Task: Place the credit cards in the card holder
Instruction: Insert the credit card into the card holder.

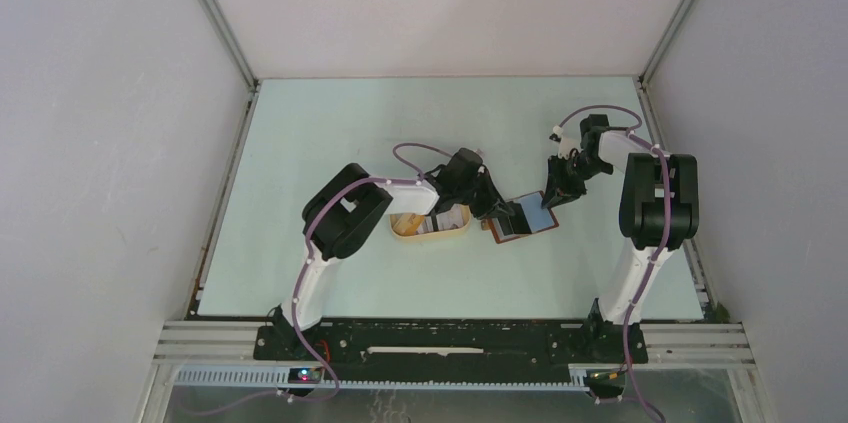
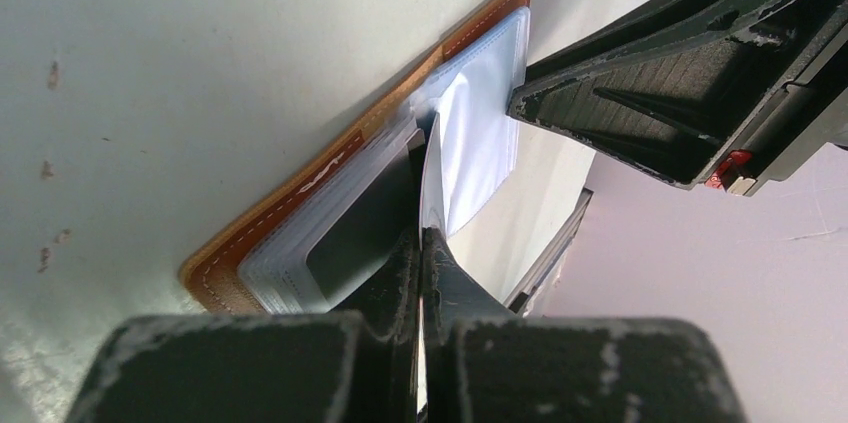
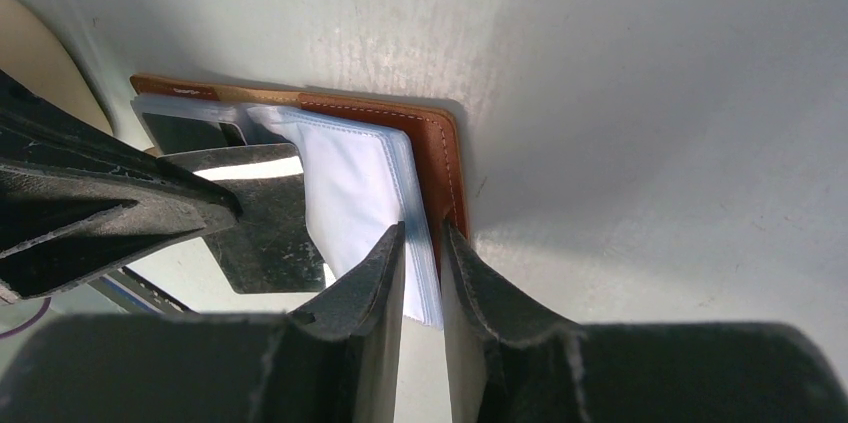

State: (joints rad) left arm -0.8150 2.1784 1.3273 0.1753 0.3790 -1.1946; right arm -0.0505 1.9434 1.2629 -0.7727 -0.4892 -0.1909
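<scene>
The card holder [image 1: 528,221] lies open on the table, brown leather outside [image 2: 300,188] with clear pockets inside [image 3: 350,173]. A dark card [image 2: 350,233] sits in a left-hand pocket. My left gripper [image 1: 497,209] is shut [image 2: 421,238] on the edge of a black card and holds it up. My right gripper [image 1: 552,195] is slightly open at the holder's right edge, straddling the pocket stack. More credit cards [image 1: 420,226], tan-orange and whitish, lie in the tray.
The oval cream tray [image 1: 445,238] sits just left of the holder, under my left arm; its rim shows in the right wrist view [image 3: 30,53]. The two grippers are very close together over the holder. Enclosure walls stand on three sides.
</scene>
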